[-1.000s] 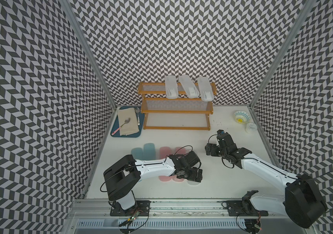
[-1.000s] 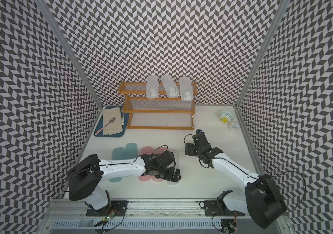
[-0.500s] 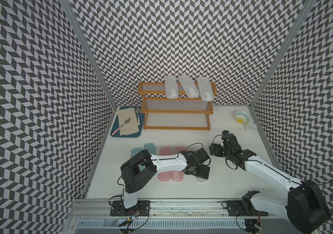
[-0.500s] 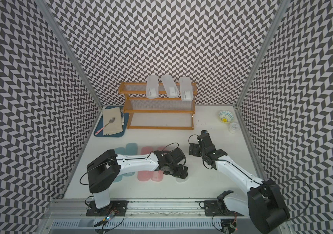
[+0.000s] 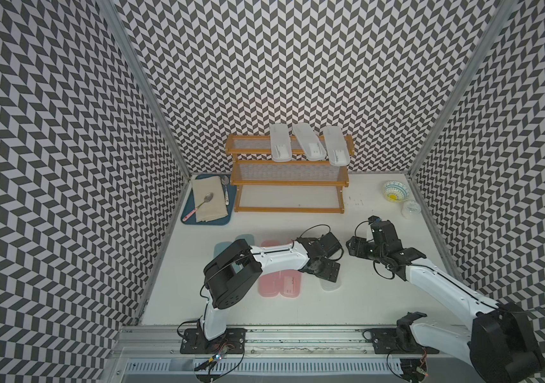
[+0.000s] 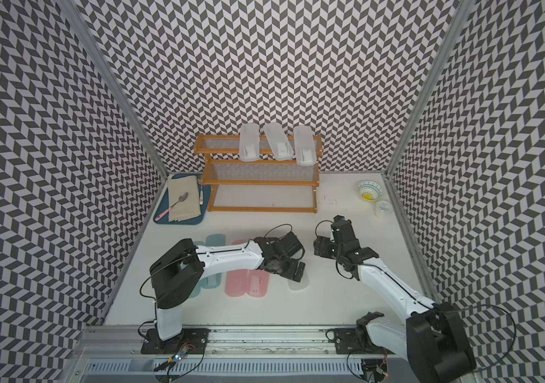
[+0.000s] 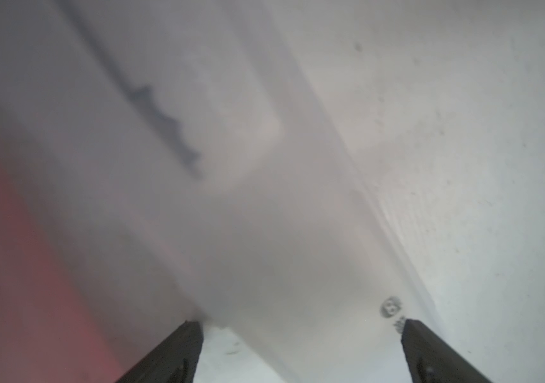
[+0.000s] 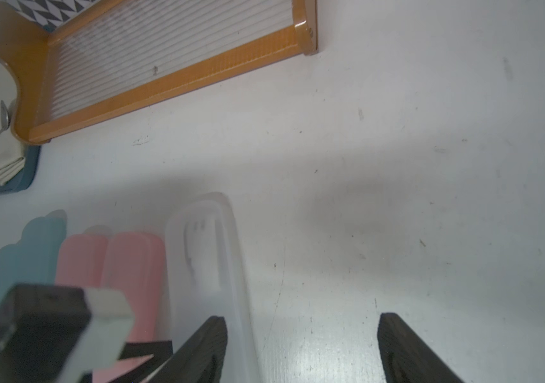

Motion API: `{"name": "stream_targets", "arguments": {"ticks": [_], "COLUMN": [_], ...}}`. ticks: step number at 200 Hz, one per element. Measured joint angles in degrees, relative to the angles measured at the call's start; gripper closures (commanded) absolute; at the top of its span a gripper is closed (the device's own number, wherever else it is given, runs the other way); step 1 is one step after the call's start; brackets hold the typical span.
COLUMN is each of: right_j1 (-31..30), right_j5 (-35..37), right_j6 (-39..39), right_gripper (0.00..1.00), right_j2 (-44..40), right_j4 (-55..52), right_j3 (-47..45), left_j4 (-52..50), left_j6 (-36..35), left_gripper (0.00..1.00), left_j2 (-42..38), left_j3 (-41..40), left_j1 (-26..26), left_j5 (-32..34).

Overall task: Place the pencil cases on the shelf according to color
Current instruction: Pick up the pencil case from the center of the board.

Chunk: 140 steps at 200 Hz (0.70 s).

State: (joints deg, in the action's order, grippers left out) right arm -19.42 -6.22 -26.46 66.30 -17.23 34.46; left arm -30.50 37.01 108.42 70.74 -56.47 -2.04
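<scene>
Left wrist view: my left tool gapes astride the frosted white case; I should centre before clenching.

The left arm is moving toward the back of the worktop, keeping the left hand over the frosted white case beside the pink cases. The right hand is edging right, tilted toward that same case.

Bright even light, soft shadows, sharp top views, blurred wrist views
</scene>
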Motion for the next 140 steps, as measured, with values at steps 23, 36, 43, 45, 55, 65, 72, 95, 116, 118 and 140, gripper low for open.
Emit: {"name": "stream_targets", "arguments": {"ticks": [23, 36, 43, 45, 55, 65, 72, 95, 116, 118, 140], "right_j1": [0.0, 0.0, 0.0, 0.0, 0.0, -0.1, -0.2, -0.5, -1.2, -1.3, -2.3], "right_j5": [-4.9, -7.6, -8.8, -9.1, -10.5, -11.6, -12.1, -13.6, -14.9, -15.1, -16.0], "right_j6": [-1.0, -1.4, -1.7, -1.8, -2.2, -2.6, -2.6, -3.4, -4.3, -4.3, -5.4], "right_gripper": [0.33, 0.33, 0.34, 0.34, 0.34, 0.34, 0.35, 0.38, 0.38, 0.38, 0.39], "right_j2": [0.0, 0.0, 0.0, 0.0, 0.0, 0.0, 0.0, 0.0, -0.2, -0.2, -0.7], "right_j4": [1.5, 2.8, 3.2, 3.3, 3.8, 4.0, 4.1, 5.2, 7.2, 7.3, 9.0], "right_j3": [-2.6, -4.8, -5.9, -6.2, -7.6, -8.8, -9.3, -10.4, -11.7, -11.9, -14.1], "left_j4": [3.7, 4.9, 5.7, 5.8, 6.5, 7.4, 8.3, 11.1, 13.4, 13.8, 16.1], "left_j6": [0.1, -0.1, -0.4, -0.4, -0.9, -1.2, -1.4, -1.4, -1.2, -1.2, -1.2], "left_gripper": [0.00, 0.00, 0.00, 0.01, 0.00, 0.00, 0.00, 0.01, 0.00, 0.00, 0.00], "left_j2": [-4.5, -4.5, -4.1, -4.0, -3.0, -1.8, -0.9, 0.8, 1.3, 1.4, 2.4], "left_j3": [-6.2, -6.3, -6.0, -5.9, -4.9, -3.5, -2.5, -1.3, -1.3, -1.3, -0.8], "left_j1": [5.9, 7.6, 7.9, 7.9, 7.8, 7.7, 7.6, 7.4, 7.5, 7.5, 7.5], "left_j5": [-3.8, -5.2, -5.6, -5.7, -6.5, -7.2, -7.9, -10.1, -11.7, -11.9, -13.4]}}
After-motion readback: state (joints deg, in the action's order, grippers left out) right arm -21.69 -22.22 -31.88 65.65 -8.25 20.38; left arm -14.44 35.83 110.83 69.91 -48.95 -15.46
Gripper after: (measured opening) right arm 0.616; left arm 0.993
